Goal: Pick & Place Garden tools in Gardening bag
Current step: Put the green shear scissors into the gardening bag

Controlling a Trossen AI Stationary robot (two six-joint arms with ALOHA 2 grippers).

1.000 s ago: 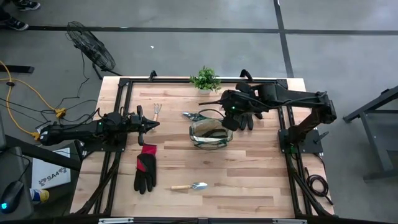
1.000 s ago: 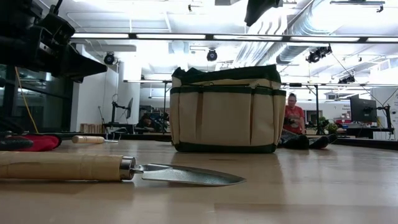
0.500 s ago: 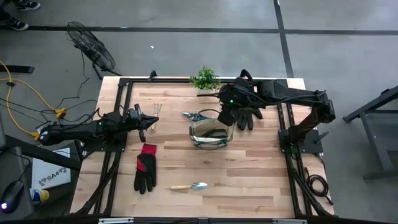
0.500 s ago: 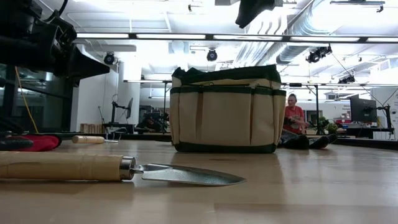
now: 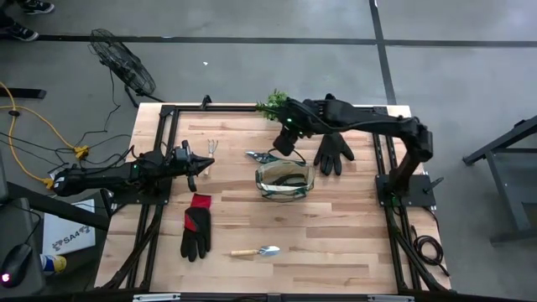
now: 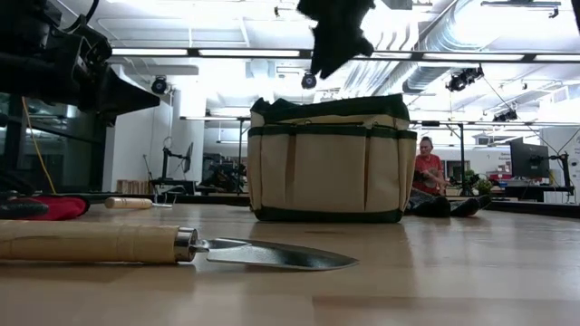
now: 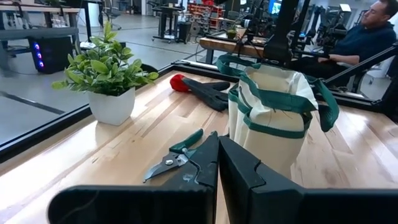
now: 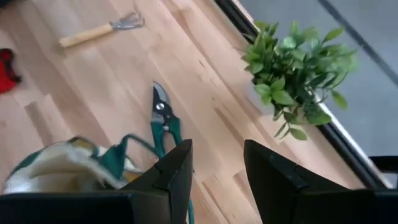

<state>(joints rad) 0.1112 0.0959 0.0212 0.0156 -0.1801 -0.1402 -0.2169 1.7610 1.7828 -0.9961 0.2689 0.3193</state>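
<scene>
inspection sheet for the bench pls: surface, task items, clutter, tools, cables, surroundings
Surface: wooden table, black frame rails along its edges.
Job's things: gardening bag mid-table, upright; pruning shears lying beside the bag; one glove front left, another glove right of the bag; trowel near the front edge; hand rake at back left.
Clutter: potted plant at the back edge.
Tools: left tool shut, empty, at the left side; right tool open, empty, above the shears.
Cables: yellow cable on the floor at left; black cable by the right arm's base.
Surroundings: floor fan behind the table; a person seated beyond it.
</scene>
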